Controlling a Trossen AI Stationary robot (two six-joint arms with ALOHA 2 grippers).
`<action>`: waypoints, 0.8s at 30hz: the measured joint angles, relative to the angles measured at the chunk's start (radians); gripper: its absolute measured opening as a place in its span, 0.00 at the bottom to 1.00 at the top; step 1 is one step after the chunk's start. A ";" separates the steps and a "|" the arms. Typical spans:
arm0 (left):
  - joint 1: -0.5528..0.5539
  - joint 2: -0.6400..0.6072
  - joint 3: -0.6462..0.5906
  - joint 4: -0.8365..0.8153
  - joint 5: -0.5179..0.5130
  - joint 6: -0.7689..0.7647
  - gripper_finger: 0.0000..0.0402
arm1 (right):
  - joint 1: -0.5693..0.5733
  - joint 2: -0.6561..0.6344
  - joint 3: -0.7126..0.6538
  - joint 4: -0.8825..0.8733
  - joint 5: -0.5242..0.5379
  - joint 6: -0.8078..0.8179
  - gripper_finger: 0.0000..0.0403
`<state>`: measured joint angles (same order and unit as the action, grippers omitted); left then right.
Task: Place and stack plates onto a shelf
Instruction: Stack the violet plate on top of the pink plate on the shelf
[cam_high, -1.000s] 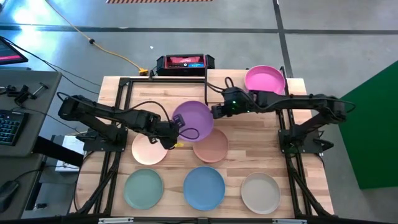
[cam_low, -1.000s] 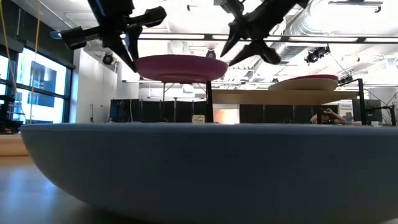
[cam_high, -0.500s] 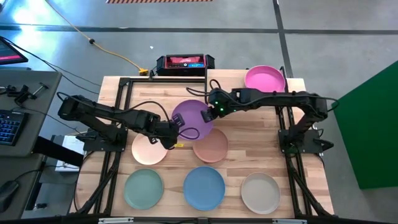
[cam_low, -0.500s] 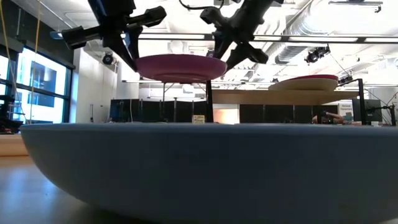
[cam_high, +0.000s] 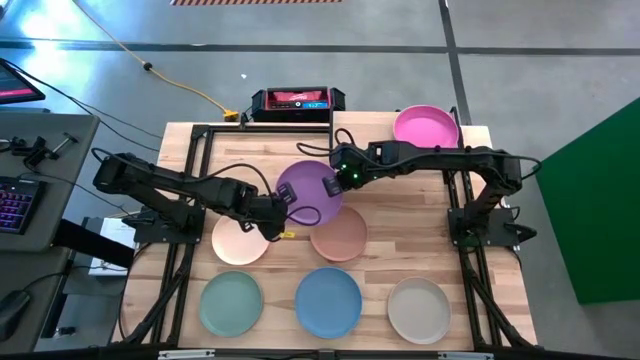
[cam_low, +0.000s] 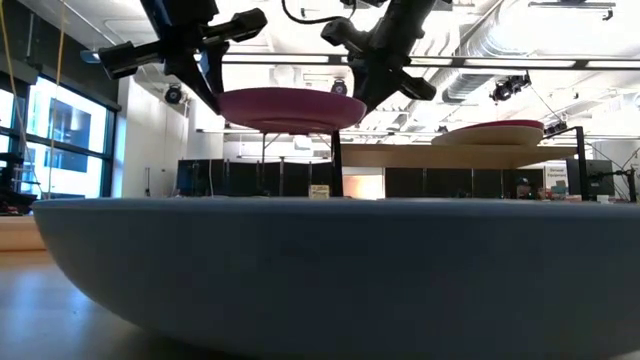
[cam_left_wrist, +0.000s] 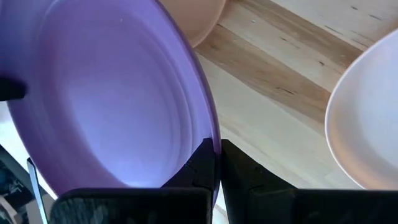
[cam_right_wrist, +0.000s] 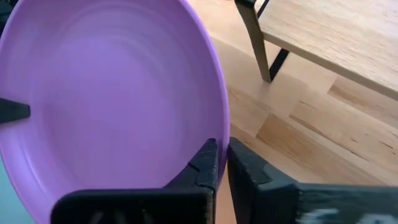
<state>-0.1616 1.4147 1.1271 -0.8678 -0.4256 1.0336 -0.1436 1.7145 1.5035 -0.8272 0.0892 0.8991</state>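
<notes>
Mid-handover above the table: the left gripper (cam_high: 279, 208) and right gripper (cam_high: 334, 181) are both clamped on opposite rims of the round matte purple plate (cam_high: 310, 192); the left should release only once the right's pinch is secure.

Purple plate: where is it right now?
High view: purple plate is mid-table above the terracotta plate, pinched between left gripper and right gripper.
</notes>
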 joint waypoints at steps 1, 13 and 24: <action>0.000 0.000 0.000 0.001 -0.002 0.000 0.00 | 0.000 0.000 0.000 0.000 0.000 0.001 0.02; -0.014 0.000 0.000 0.028 -0.030 -0.002 0.00 | 0.004 0.000 0.000 -0.010 -0.011 0.039 0.10; -0.023 0.000 0.000 0.057 -0.060 -0.011 0.00 | 0.016 -0.001 0.000 -0.004 0.020 0.045 0.10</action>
<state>-0.1848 1.4147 1.1267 -0.8109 -0.4857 1.0222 -0.1279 1.7134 1.5036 -0.8314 0.1093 0.9445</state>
